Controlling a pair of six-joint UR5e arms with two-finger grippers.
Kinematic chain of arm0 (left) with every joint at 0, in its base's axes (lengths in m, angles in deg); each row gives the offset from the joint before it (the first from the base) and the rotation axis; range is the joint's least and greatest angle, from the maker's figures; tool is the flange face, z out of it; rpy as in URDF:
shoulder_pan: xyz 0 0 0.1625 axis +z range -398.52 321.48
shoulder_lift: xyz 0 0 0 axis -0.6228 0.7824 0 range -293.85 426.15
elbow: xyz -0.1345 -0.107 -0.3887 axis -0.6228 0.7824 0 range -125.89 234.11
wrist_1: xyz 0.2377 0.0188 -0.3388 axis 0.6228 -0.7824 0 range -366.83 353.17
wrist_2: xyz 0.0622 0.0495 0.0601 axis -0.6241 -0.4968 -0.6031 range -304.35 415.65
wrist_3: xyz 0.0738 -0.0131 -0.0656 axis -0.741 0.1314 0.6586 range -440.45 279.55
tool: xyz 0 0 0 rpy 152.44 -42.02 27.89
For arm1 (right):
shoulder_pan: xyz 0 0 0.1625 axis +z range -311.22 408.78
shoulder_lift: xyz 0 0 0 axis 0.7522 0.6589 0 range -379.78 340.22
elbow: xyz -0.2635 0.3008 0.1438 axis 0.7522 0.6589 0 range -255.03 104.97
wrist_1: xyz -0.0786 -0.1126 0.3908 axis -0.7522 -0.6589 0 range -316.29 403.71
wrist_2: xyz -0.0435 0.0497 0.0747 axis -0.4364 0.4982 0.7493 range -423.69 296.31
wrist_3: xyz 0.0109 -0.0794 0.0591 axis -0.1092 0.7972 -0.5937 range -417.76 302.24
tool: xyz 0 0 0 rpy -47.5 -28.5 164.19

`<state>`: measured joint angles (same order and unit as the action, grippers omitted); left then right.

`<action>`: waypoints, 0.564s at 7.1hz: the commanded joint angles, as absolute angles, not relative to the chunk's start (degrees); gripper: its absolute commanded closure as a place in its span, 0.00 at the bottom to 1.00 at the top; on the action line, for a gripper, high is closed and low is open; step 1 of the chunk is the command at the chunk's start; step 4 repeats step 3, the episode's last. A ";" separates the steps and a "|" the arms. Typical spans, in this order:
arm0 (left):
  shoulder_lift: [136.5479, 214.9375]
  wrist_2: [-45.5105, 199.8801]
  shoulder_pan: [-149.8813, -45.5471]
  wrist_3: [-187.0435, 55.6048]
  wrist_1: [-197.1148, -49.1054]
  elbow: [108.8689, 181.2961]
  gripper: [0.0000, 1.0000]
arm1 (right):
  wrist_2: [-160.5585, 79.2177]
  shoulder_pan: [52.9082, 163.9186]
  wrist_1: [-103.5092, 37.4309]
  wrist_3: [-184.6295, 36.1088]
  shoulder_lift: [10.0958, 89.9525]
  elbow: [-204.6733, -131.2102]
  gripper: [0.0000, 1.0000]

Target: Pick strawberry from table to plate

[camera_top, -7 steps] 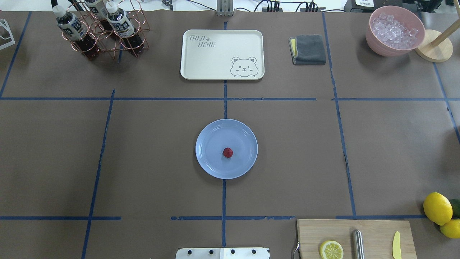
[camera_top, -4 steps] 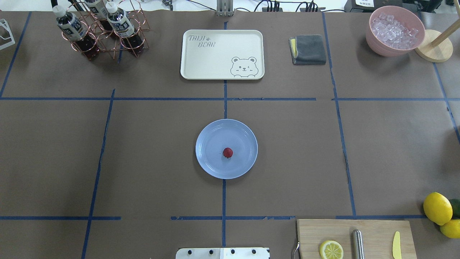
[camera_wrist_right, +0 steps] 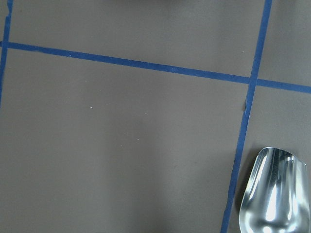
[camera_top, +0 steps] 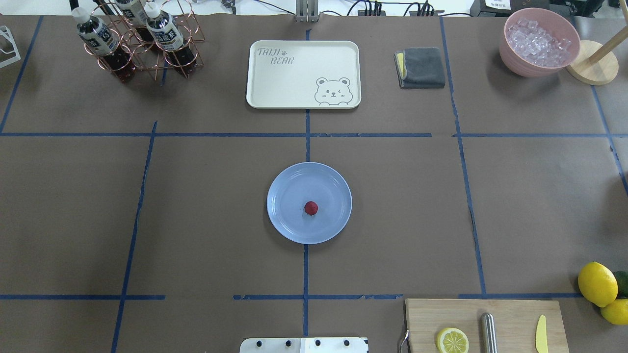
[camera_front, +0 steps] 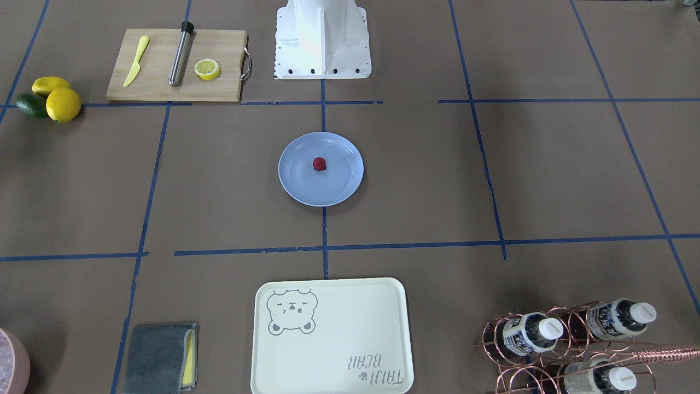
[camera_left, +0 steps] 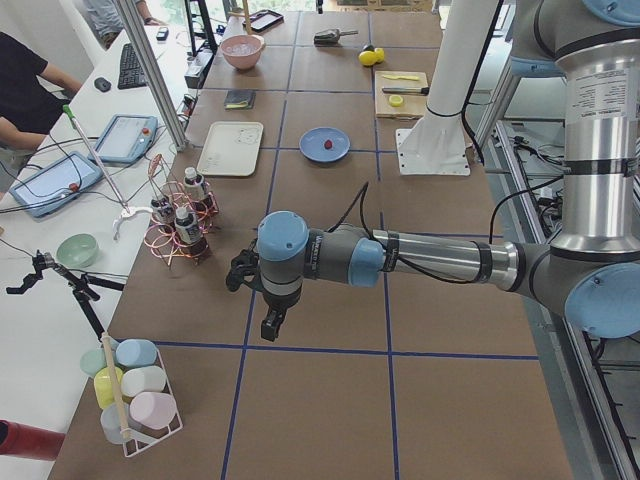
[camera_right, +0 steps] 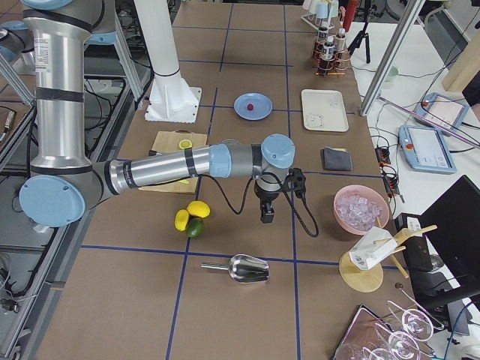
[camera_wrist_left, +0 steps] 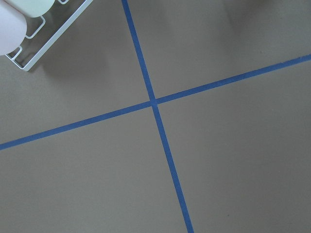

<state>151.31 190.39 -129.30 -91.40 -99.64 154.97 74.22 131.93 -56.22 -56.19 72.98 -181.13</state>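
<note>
The small dark-red strawberry point(camera_top: 310, 208) point(camera_front: 319, 163) lies on the light-blue plate point(camera_top: 289, 186) point(camera_front: 339, 183), slightly toward the robot from its middle. The plate rests at the centre of the brown-paper table point(camera_top: 196, 206). Neither gripper appears in the overhead or front views. My left gripper point(camera_left: 270, 325) hangs over the table far out on the robot's left, well away from the plate point(camera_left: 338, 140). My right gripper point(camera_right: 266, 217) hangs far out on the robot's right, near the lemons. From these side views I cannot tell whether either is open or shut.
A cream bear tray point(camera_top: 303, 73), a grey cloth point(camera_top: 421, 67), a bottle rack point(camera_top: 140, 39) and a pink bowl of ice point(camera_top: 538, 41) line the far side. A cutting board point(camera_top: 485, 326), lemons point(camera_top: 597, 283) and a metal scoop point(camera_wrist_right: 274, 194) lie at the right.
</note>
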 commanded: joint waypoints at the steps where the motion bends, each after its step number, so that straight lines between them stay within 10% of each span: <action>1: 151.49 190.39 -129.40 -91.44 -99.64 155.28 0.00 | 74.21 131.93 -56.22 -56.18 73.03 -181.12 0.00; 4: 151.67 190.39 -129.40 -91.44 -99.64 155.19 0.00 | 74.12 131.93 -56.14 -56.26 72.94 -181.29 0.00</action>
